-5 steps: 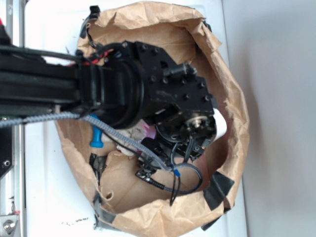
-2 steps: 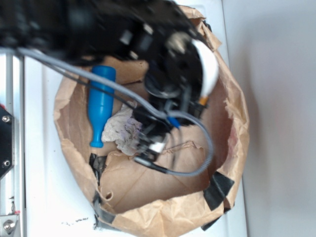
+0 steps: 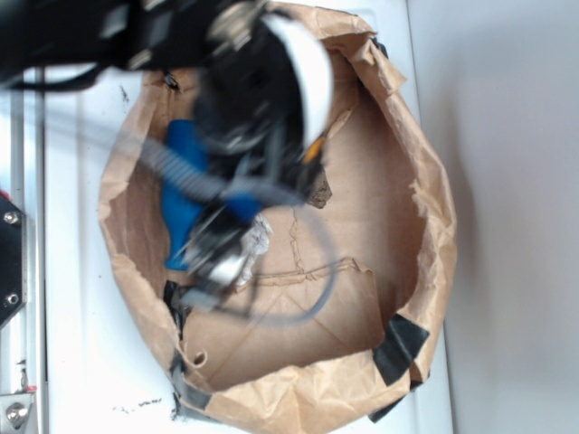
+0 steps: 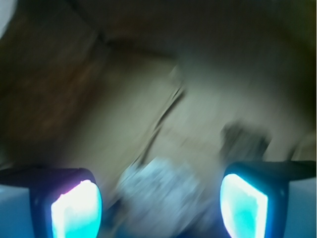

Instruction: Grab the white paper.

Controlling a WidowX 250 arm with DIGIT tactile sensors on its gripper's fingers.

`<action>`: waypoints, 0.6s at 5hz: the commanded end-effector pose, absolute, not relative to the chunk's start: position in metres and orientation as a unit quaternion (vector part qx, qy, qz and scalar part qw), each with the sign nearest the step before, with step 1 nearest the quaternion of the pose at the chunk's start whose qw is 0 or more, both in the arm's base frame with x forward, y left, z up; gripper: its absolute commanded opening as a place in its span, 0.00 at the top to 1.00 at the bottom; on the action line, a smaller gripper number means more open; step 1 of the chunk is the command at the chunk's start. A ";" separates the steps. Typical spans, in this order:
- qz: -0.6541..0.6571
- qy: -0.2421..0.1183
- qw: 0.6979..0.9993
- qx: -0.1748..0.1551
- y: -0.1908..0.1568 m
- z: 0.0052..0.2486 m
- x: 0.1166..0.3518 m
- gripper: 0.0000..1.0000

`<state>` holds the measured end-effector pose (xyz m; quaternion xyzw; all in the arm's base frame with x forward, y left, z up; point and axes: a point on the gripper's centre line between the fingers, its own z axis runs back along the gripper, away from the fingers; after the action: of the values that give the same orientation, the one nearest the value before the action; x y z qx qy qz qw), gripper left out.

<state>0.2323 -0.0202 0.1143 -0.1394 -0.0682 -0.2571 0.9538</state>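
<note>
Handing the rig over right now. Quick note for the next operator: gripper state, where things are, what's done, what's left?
Gripper: open, fingers apart, holding nothing; views are motion-blurred.
White paper: on the floor of the brown paper bag, lying between the two fingers in the wrist view, not yet clamped. In the exterior view only a sliver of it shows under the arm.
Blue bottle: lying in the bag beside the paper, partly hidden by the arm.
Done: gripper lined up over the paper.
Left: close on the paper and lift it.
</note>
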 end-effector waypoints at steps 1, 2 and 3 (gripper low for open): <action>-0.268 -0.084 0.951 -0.132 -0.027 0.123 0.227 0.00; -0.268 -0.084 0.951 -0.132 -0.027 0.123 0.227 0.00; -0.238 -0.108 0.955 -0.136 -0.025 0.112 0.227 0.00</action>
<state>0.2304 -0.0268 0.1047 -0.1423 -0.0884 -0.2421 0.9557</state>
